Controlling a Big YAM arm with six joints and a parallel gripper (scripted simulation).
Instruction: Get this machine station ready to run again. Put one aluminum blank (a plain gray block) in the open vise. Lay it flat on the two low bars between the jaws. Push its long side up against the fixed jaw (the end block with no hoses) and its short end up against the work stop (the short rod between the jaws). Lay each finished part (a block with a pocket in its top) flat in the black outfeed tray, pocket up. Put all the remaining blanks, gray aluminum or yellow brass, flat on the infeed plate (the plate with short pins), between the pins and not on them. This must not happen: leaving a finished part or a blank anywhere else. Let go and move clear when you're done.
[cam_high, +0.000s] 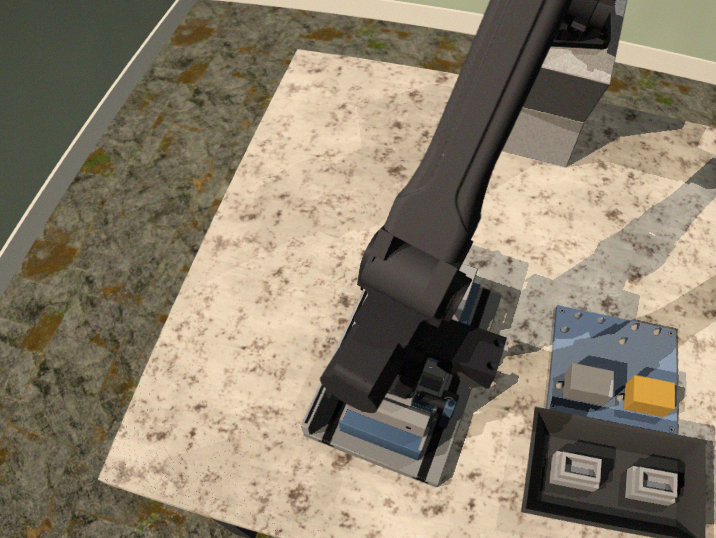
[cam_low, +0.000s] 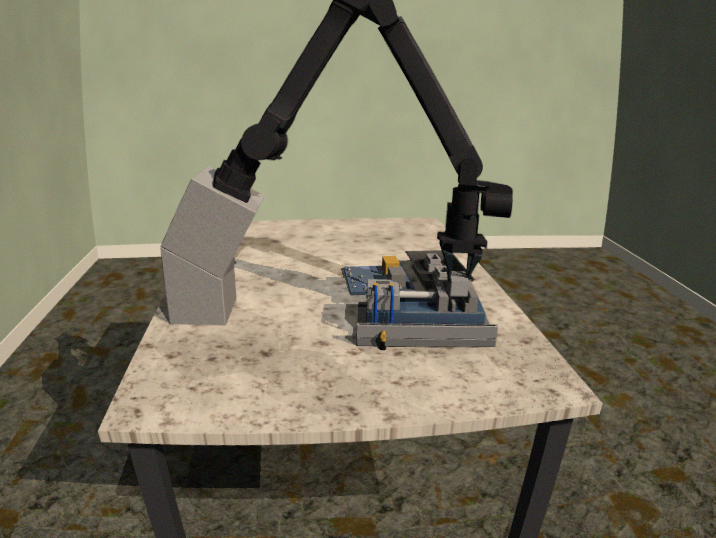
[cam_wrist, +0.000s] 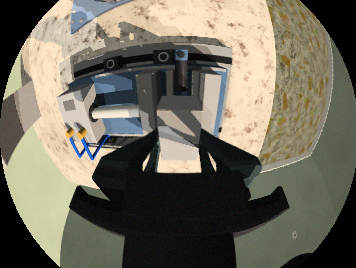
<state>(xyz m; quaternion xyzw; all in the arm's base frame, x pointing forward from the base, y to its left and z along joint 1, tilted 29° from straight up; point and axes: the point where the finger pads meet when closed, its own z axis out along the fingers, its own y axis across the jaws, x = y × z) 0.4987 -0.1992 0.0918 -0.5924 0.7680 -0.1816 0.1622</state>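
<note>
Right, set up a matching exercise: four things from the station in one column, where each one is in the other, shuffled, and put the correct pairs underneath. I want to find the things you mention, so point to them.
Things
1. Brass blank (cam_high: 650, 395) (cam_low: 390, 264)
2. Two finished parts
3. Aluminum blank between the tool's fingers
4. Blue hoses (cam_low: 391, 303) (cam_wrist: 88, 149)

Places
A. In the black outfeed tray (cam_high: 622, 411)
B. At the end of the vise away from the fixed jaw
C. On the infeed plate (cam_high: 613, 352) (cam_low: 355, 279), beside a gray blank (cam_high: 589, 382) (cam_low: 397, 274)
D. Above the vise's base, near the work stop (cam_wrist: 181, 72)

Pairs: 1-C, 2-A, 3-D, 4-B
</note>
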